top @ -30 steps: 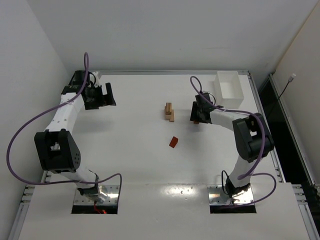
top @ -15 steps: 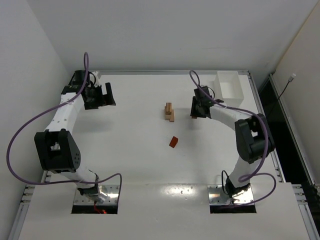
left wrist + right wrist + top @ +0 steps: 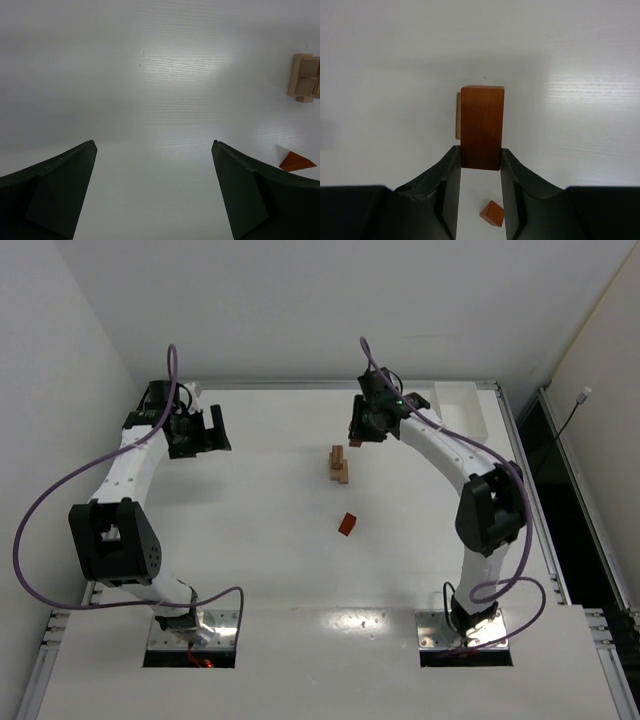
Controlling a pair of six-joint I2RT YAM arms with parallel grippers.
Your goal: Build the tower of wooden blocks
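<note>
Tan wooden blocks form a short tower (image 3: 340, 466) near the middle of the white tabletop (image 3: 260, 540). A small reddish-brown wooden wedge (image 3: 347, 524) lies apart from it on the near side. The right end effector (image 3: 480, 152) pinches a reddish-brown wooden cuboid (image 3: 482, 122) by one end, the rest of the block jutting out beyond the fingers. From overhead, that end effector hangs just behind the tower and slightly to its right. Over at the far left, the left end effector (image 3: 152, 145) is spread wide, holding nothing. A white rectangular tray (image 3: 472, 412) sits in the far right corner.
</note>
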